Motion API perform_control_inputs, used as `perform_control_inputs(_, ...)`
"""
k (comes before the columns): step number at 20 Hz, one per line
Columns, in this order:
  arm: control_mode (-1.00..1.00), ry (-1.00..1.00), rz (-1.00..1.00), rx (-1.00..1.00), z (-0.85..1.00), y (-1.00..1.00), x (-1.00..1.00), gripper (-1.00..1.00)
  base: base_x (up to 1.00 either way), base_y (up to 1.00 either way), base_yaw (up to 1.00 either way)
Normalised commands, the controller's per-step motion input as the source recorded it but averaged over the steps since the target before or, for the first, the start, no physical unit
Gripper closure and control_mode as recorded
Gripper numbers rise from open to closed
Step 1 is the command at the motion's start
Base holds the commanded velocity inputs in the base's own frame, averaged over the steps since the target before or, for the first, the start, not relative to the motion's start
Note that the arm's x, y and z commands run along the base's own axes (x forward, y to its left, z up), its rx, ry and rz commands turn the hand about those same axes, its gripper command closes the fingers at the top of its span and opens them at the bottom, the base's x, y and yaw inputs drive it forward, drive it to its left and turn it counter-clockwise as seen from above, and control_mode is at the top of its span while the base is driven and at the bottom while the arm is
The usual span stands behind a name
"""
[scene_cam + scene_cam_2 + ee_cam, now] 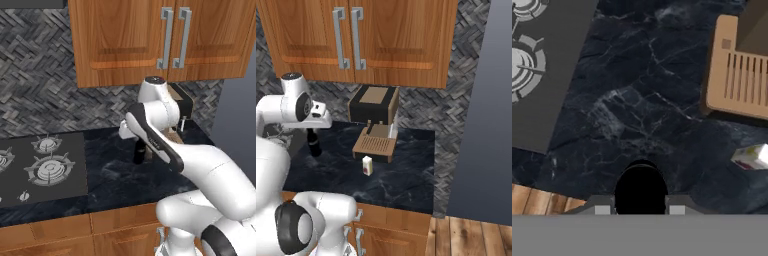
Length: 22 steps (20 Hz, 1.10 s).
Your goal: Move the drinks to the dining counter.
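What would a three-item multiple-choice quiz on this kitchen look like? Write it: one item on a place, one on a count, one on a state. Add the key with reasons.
1. Where does the carton stand?
A) in a sink
B) on a plate
C) on the counter, in front of the coffee machine

2. How many handles do the cabinet doors above the counter carry?
A) two
B) four
C) five

3. What is the state of the end effector?
A) open with nothing between its fingers
B) shut on the bottle
C) shut on a spoon

Key:
1 C: the right base view shows the carton on the dark top just before the machine's tray.
2 A: two grey bars sit side by side where the doors meet.
3 B: in the hand view the black bottle sits between the fingers.
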Motion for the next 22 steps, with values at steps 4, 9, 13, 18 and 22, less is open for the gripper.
perform_control_inputs(4,-1.00,0.02,0.00,0.04,1.00,-0.37,-0.84,1.00,0.00,0.00,0.00)
perform_control_inputs(9,-1.00,0.02,0.00,0.00,0.86,-0.24,-0.48,1.00,0.00,0.00,0.00)
perform_control_inputs(13,-1.00,0.00,0.00,0.00,0.95,-0.03,-0.67,1.00,0.00,0.00,0.00)
perform_control_inputs(18,-1.00,-0.01,0.02,0.00,0.83,0.00,-0.42,1.00,0.00,0.00,0.00)
perform_control_inputs(22,1.00,0.00,0.05,0.00,0.49,0.00,-0.38,1.00,-0.35,0.27,0.19)
